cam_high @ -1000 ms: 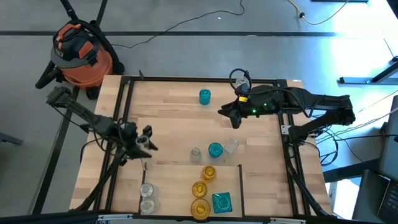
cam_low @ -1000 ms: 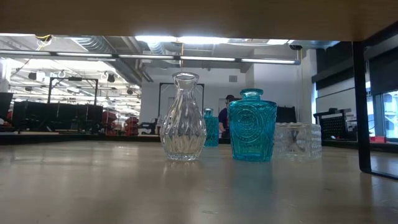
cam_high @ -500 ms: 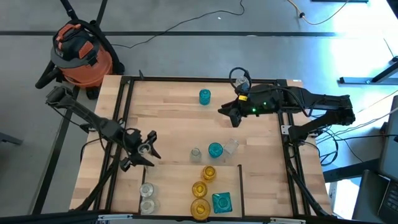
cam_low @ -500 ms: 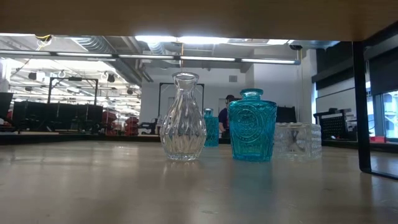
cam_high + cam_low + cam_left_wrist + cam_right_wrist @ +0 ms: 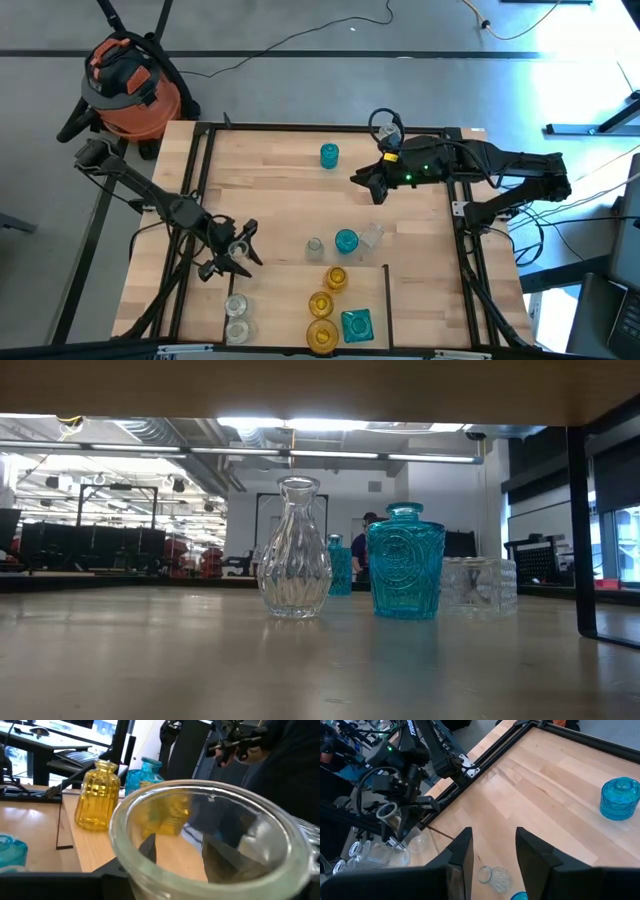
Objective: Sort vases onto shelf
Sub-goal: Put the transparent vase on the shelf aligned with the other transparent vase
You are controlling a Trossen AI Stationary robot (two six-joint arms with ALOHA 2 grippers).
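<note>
At 8 o'clock on the table [image 5: 280, 170], the left gripper [image 5: 237, 249] is clenched on a clear vase [image 5: 210, 845], carrying it just above the shelf [image 5: 290, 310], where 2 clear vases [image 5: 237, 318] already stand at its 6 o'clock. Toward the middle sit a clear ribbed vase [image 5: 294, 550], a teal vase [image 5: 405, 563] and a square clear vase [image 5: 480, 586]. At 2 o'clock the right gripper [image 5: 490, 851] hovers with fingers spread and empty, another teal vase [image 5: 329, 154] at its 9 o'clock.
</note>
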